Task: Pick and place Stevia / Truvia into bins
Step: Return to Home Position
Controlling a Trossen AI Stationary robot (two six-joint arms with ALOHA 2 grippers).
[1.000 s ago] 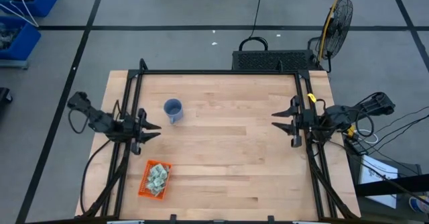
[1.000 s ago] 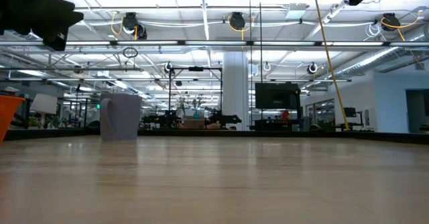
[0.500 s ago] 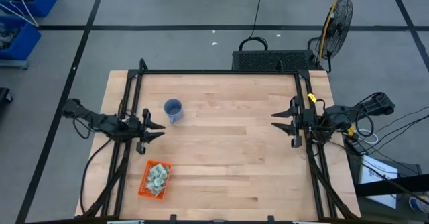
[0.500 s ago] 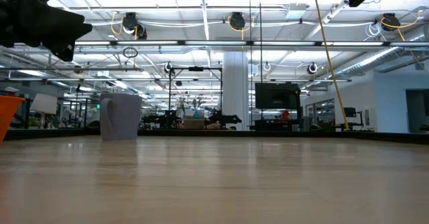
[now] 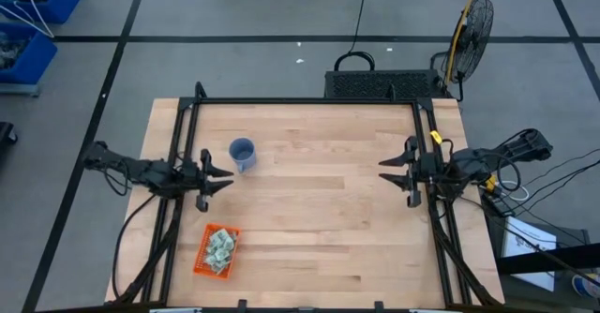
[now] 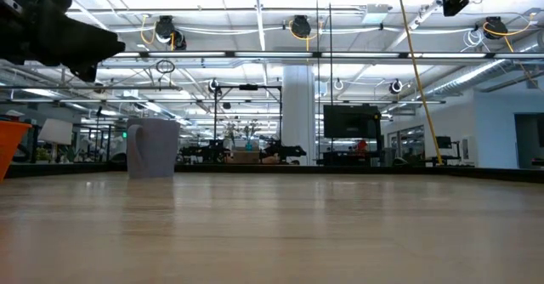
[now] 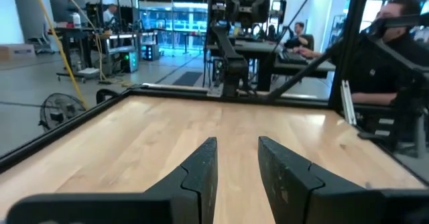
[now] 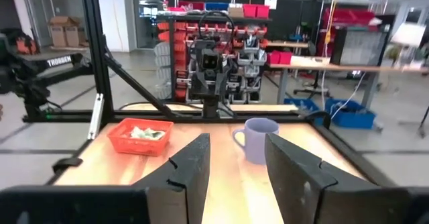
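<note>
Several sachets (image 5: 220, 246) in orange bin (image 5: 201, 258), near left gripper (image 5: 223, 174), apart

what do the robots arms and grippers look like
The left arm and right arm are slim, black and jointed, with black cables looping alongside. The left gripper and right gripper each carry two dark, angular, wedge-shaped fingers.

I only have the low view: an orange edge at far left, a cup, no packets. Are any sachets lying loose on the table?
Observer: None loose in the high view; the sachets lie inside the orange bin.
Operator: Where is the left hand?
Observer: At the left edge of the table, near the blue cup, open.
Operator: And the right hand?
Observer: At the right edge, open and empty.
</note>
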